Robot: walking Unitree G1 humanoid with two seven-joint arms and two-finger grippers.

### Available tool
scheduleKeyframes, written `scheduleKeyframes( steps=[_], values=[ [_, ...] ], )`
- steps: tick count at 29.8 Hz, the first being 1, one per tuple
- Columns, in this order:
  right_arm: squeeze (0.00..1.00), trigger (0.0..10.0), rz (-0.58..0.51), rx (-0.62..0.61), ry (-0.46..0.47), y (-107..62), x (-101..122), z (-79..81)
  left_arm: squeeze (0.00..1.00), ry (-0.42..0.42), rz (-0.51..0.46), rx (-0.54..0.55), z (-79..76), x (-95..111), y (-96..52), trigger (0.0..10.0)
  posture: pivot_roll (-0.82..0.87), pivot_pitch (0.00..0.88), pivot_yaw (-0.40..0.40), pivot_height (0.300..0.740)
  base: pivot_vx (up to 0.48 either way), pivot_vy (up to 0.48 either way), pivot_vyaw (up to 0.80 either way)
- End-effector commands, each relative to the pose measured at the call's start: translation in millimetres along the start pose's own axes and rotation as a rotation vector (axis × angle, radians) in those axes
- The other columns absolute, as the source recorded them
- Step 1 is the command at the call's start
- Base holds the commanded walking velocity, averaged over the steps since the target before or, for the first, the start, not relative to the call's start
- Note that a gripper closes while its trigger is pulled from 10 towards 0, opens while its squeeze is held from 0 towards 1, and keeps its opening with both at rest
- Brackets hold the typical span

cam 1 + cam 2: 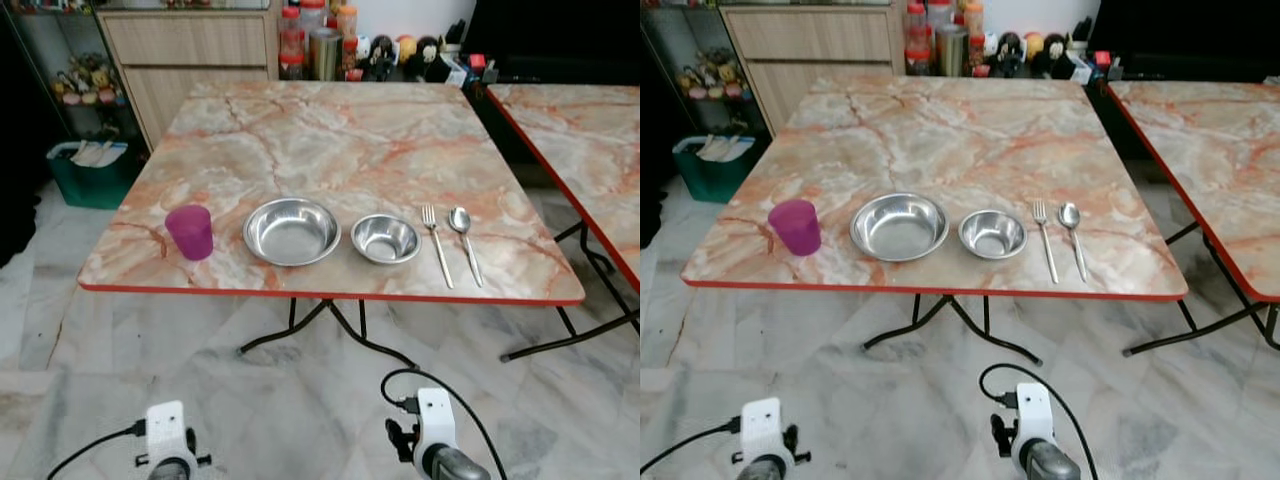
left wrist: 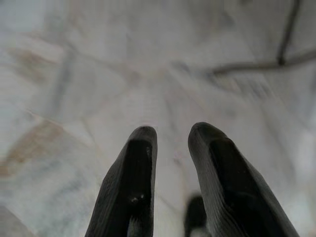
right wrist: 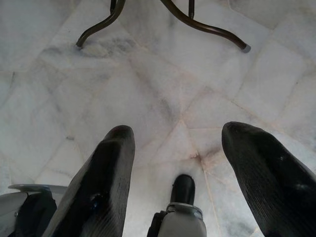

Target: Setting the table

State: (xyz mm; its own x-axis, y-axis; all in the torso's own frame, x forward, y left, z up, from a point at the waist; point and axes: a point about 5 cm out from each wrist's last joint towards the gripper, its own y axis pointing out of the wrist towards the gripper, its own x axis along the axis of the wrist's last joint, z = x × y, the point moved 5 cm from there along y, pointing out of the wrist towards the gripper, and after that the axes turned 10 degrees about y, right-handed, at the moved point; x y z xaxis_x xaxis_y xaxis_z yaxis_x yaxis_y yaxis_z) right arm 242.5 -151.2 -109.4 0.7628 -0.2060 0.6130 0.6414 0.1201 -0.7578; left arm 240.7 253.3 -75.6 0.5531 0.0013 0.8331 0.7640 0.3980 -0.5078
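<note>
Head views: marble-pattern table (image 1: 330, 130) with red edging. Along its near edge, a row running from the robot's left to right: purple cup (image 1: 190, 232), large steel bowl (image 1: 291, 231), small steel bowl (image 1: 386, 239), fork (image 1: 436, 244), spoon (image 1: 465, 243). Cup upright, both bowls open side up, fork and spoon lying side by side, just apart. Second table (image 1: 590, 150) to the right. Cabinet (image 1: 190, 60) and jars (image 1: 315, 38) beyond the far edge; green bin (image 1: 90, 172) on the floor at left. Both arms hang low in front of the table, over marble floor tiles (image 1: 890, 400).

Left wrist view: left gripper (image 2: 172, 132) fingers a narrow gap apart, holding nothing, blurred floor beneath.

Right wrist view: right gripper (image 3: 175, 132) fingers spread wide, empty, above floor tiles; curved table legs (image 3: 197, 24) beyond.
</note>
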Motion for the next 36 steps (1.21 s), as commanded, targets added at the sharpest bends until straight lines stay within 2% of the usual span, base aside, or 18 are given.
scheduleKeyframes(
  steps=[1, 6, 11, 12, 14, 22, 24, 25, 29, 30, 31, 32, 36],
  values=[
    [0.00, 10.0, 0.012, -0.007, 0.000, -0.4, -3, -1.8, 1.00, -0.029, -0.052, 0.052, 13.2, 9, 0.8, 10.0, 0.12, 0.091, -0.029, 0.740, 0.000, 0.000, 0.00],
    [0.00, 10.0, 0.016, -0.001, -0.014, -0.1, -2, -0.7, 1.00, -0.005, -0.237, 0.128, 32.2, 48, 1.6, 10.0, 0.13, 0.091, -0.035, 0.740, 0.000, 0.000, 0.00],
    [0.00, 10.0, 0.016, 0.001, -0.018, 0.0, -2, -0.1, 1.00, 0.018, -0.419, 0.173, 40.3, 96, -1.4, 10.0, 0.14, 0.088, -0.038, 0.740, 0.000, 0.000, 0.00],
    [0.00, 10.0, 0.016, 0.002, -0.020, 0.1, -2, 0.0, 1.00, 0.009, -0.484, 0.187, 41.6, 114, -4.7, 10.0, 0.14, 0.089, -0.038, 0.740, 0.000, 0.000, 0.00],
    [0.00, 10.0, 0.016, 0.001, -0.021, 0.1, -2, -0.2, 1.00, 0.005, -0.541, 0.180, 39.3, 130, -8.1, 10.0, 0.14, 0.089, -0.038, 0.740, 0.000, 0.000, 0.00],
    [0.00, 10.0, 0.017, -0.006, -0.017, -0.6, -3, -3.2, 1.00, 0.027, -0.776, 0.094, 12.2, 200, -30.8, 10.0, 0.12, 0.093, -0.038, 0.740, 0.000, 0.000, 0.00],
    [0.00, 10.0, 0.018, -0.007, -0.016, -0.8, -3, -3.8, 1.00, 0.009, -0.815, 0.013, -2.7, 217, -35.6, 10.0, 0.12, 0.094, -0.037, 0.740, 0.000, 0.000, 0.00],
    [0.00, 10.0, 0.018, -0.009, -0.014, -0.9, -3, -4.2, 1.00, 0.001, -0.836, -0.057, -15.6, 229, -39.6, 10.0, 0.12, 0.094, -0.037, 0.740, 0.000, 0.000, 0.00],
    [0.00, 10.0, 0.017, -0.010, -0.011, -0.9, -3, -4.0, 1.00, -0.008, -0.841, -0.126, -28.1, 234, -43.5, 10.0, 0.12, 0.094, -0.031, 0.740, 0.000, 0.000, 0.00],
    [0.00, 10.0, 0.016, -0.011, -0.009, -0.9, -3, -4.1, 0.92, -0.021, -0.840, -0.164, -35.3, 236, -45.3, 10.0, 0.12, 0.094, -0.028, 0.740, 0.000, 0.000, 0.00],
    [0.00, 10.0, 0.015, -0.012, -0.007, -0.9, -3, -4.1, 0.00, -0.032, -0.839, -0.209, -44.3, 238, -48.7, 10.0, 0.12, 0.094, -0.028, 0.740, 0.000, 0.000, 0.00],
    [0.00, 10.0, 0.015, -0.012, -0.007, -0.9, -3, -4.1, 0.00, -0.032, -0.839, -0.209, -44.3, 238, -48.7, 10.0, 0.12, 0.094, -0.028, 0.740, 0.000, 0.000, 0.00],
    [0.00, 10.0, 0.016, -0.012, -0.005, -0.9, -4, -3.4, 0.00, 0.004, -0.786, -0.348, -80.9, 228, -50.8, 10.0, 0.12, 0.094, -0.028, 0.740, 0.000, 0.000, 0.00]
  ],
)
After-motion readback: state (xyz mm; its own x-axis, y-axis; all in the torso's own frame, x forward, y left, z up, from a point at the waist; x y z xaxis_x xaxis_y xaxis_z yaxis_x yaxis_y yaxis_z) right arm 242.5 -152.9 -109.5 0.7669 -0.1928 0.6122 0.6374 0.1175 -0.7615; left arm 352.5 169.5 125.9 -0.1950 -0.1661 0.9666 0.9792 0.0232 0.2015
